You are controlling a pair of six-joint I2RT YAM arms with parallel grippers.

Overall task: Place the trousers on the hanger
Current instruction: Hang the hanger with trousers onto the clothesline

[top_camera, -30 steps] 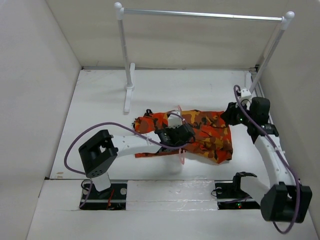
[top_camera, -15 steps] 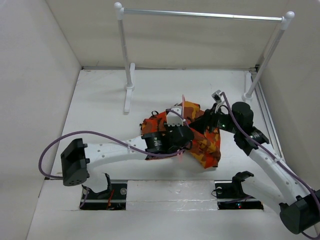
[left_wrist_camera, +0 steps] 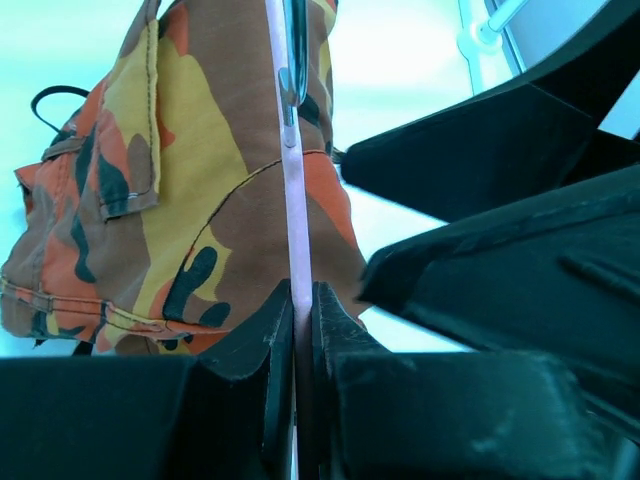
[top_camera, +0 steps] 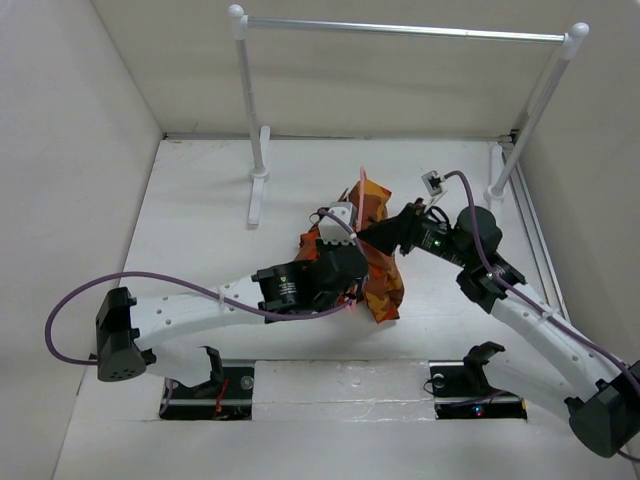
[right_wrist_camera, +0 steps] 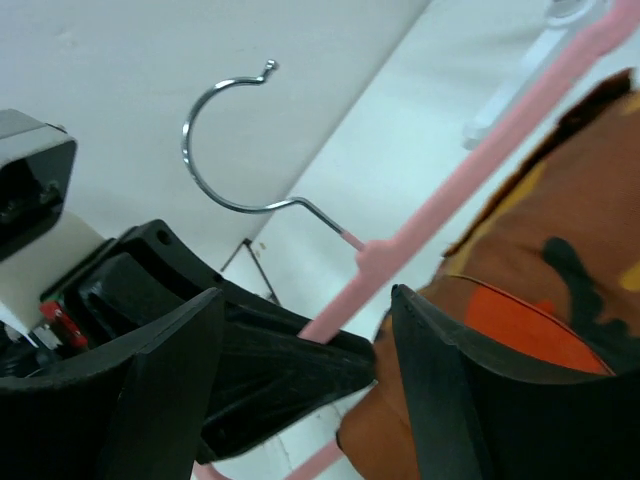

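Note:
The pale pink hanger (top_camera: 361, 190) stands on edge above the table, and my left gripper (top_camera: 352, 252) is shut on its thin bar (left_wrist_camera: 296, 230). Its metal hook (right_wrist_camera: 215, 140) points toward the wall. The camouflage trousers (top_camera: 382, 285) hang bunched from the hanger, brown, orange and yellow folds filling the upper left of the left wrist view (left_wrist_camera: 190, 170) and the right edge of the right wrist view (right_wrist_camera: 545, 290). My right gripper (top_camera: 380, 235) is open (right_wrist_camera: 310, 350); its fingers straddle the left gripper's finger and the pink arm (right_wrist_camera: 470, 170) without gripping.
A white-posted rack (top_camera: 256, 120) with a silver rail (top_camera: 400, 30) stands at the back of the table. Enclosure walls rise on the left, right and rear. Purple cables loop from both arms.
My right gripper let go of the trousers, opened and moved left to the hanger. The left arm raised the hanger upright, and the spread trousers gathered into a hanging bunch.

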